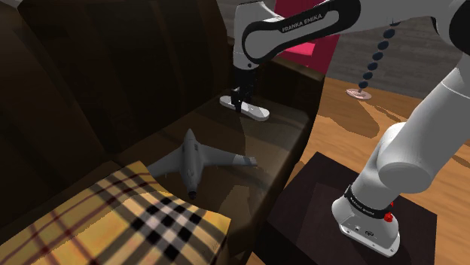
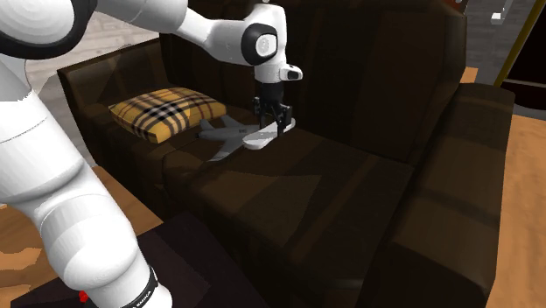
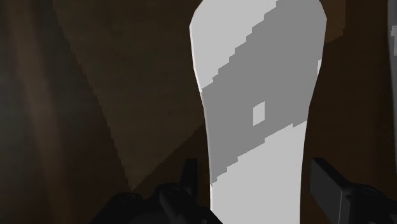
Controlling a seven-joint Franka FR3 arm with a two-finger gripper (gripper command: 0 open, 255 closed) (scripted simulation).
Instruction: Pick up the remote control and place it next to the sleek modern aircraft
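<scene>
Wrist view: tool (image 3: 254, 170) open, straddling pale remote (image 3: 261, 95) on sofa (image 1: 282, 139) seat, not clamping. Remote looks light, stiff, smooth; take across narrow waist, mid-length.

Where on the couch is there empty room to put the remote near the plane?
Bare seat lies between the grey aircraft and the white remote. A wider bare stretch of sofa runs from the remote toward the second exterior view's right. It is crowded where the plaid cushion sits close to the aircraft.
</scene>
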